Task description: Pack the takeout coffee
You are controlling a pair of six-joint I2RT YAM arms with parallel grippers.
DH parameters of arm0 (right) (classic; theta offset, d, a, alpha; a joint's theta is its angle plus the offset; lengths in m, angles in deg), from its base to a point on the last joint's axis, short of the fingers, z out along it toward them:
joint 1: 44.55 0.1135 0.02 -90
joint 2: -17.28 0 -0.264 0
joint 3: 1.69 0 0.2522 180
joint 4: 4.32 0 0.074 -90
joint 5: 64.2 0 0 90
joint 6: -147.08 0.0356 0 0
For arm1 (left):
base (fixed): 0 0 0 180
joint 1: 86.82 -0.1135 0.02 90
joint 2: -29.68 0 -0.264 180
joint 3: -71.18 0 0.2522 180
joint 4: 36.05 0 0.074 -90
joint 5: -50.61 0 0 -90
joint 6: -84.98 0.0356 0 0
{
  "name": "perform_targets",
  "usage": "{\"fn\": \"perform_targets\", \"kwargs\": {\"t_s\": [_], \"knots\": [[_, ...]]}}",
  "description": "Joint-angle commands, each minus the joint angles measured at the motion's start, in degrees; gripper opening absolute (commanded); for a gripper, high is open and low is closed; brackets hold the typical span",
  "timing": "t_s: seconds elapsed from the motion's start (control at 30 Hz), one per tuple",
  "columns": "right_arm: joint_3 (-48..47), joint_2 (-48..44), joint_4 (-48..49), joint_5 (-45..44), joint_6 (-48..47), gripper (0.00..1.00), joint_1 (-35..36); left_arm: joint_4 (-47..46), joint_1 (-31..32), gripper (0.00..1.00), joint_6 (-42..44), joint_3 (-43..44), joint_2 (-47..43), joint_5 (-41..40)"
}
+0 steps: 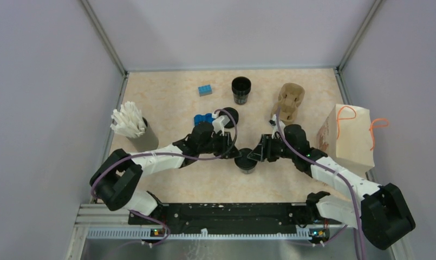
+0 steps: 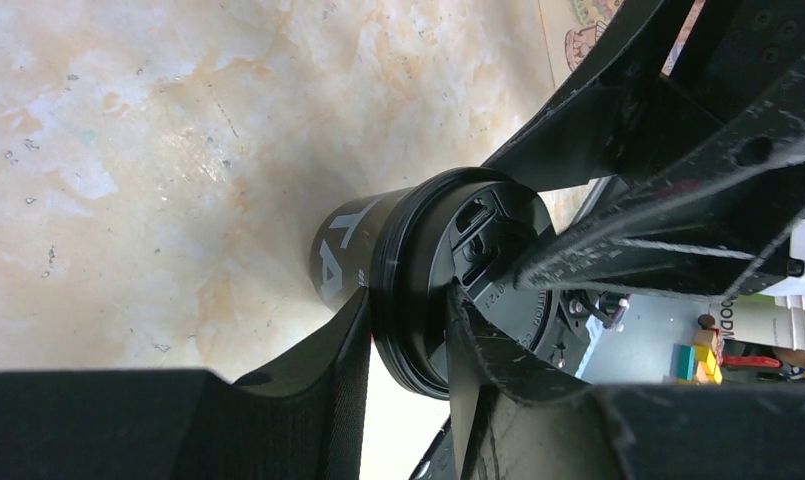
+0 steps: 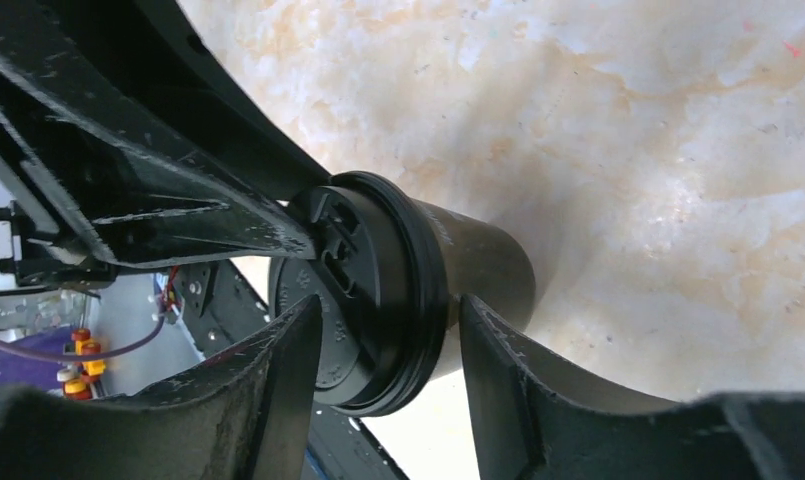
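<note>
The takeout coffee (image 1: 246,161), a small black cup with its black lid on, stands on the table between my two grippers. In the left wrist view the cup (image 2: 343,250) shows with its lid (image 2: 428,260). My left gripper (image 2: 408,300) is closing on the lid's rim, one finger under the rim and one on the lid top. In the right wrist view my right gripper (image 3: 388,310) straddles the lid (image 3: 378,270) and the cup (image 3: 483,265), open, with a narrow gap at the rim. From above, the left gripper (image 1: 234,150) and the right gripper (image 1: 257,155) flank the cup.
A second open black cup (image 1: 241,89) stands at the back. A black disc (image 1: 230,115) and blue bricks (image 1: 203,118) lie by my left wrist, and another blue brick (image 1: 205,90) lies farther back. The brown carrier (image 1: 290,101), a paper bag (image 1: 348,135) and a grey utensil cup (image 1: 134,129) stand around.
</note>
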Motion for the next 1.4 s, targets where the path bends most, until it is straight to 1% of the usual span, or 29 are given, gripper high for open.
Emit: {"fn": "perform_targets", "kwargs": {"t_s": [0.0,0.13,0.3,0.43,0.53,0.67,0.77,0.83,0.93,1.0,1.03,1.1,1.13,1.2,1.27,1.37], "knots": [[1.88,0.08,4.31,-1.17,1.85,0.49,1.36,3.32,1.54,0.36,-0.41,-1.31,-0.71,-2.69],[5.15,-0.6,5.44,-2.5,1.05,0.44,1.28,3.46,2.04,0.35,-1.82,-2.18,-2.9,-2.71],[9.16,0.32,9.21,-2.92,1.94,0.42,1.3,2.88,2.04,0.34,-3.44,-4.77,-5.91,-3.09],[12.0,1.09,10.79,-3.53,2.43,0.41,0.82,3.36,2.06,0.33,-4.49,-7.48,-4.37,-4.6],[13.87,1.27,12.02,-3.85,2.42,0.4,0.48,1.9,2.04,0.31,-5.57,-9.95,-2.38,-5.54],[14.97,1.8,12.69,-3.85,1.95,0.4,0.23,-0.31,2.16,0.29,-6.46,-12.23,0.21,-4.34],[15.31,1.42,12.88,-3.8,1.45,0.39,0.26,-1.06,2.59,0.29,-6.88,-13.4,-1.46,-4.87],[15.28,0.72,12.88,-3.8,1.4,0.39,0.23,-0.47,2.57,0.29,-6.45,-12.63,-3.97,-4.7],[14.31,-0.33,12.85,-2.94,1.13,0.39,0.27,3.24,2.61,0.34,-4.57,-9.77,-7.02,-5.76],[13.34,-1.04,11.99,-2.55,0.92,0.39,0.25,4.07,2.38,0.39,-3.48,-8.3,-8.21,-6.01],[12.77,-1.27,11.46,-2.49,0.87,0.39,0.23,4.43,2.32,0.41,-3.17,-7.42,-8.6,-5.99],[10.99,-1.55,10.03,-2.17,0.32,0.39,0.25,4.83,2.22,0.51,-2.24,-5.3,-9.12,-5.55],[10.01,-1.57,9.06,-1.87,-0.05,0.4,0.27,5.6,2.07,0.53,-1.73,-4.0,-9.15,-5.32],[8.15,-1.81,6.75,-1.87,-0.52,0.44,0.23,7.67,1.87,0.55,-0.05,-1.29,-9.07,-5.28],[6.52,-2.64,4.78,-2.48,-0.52,0.51,0.25,9.08,1.71,0.59,1.33,0.92,-9.12,-5.56],[3.84,-4.24,1.91,-2.82,-0.52,0.57,0.24,10.18,1.56,0.63,2.93,3.19,-9.62,-5.48]]}}
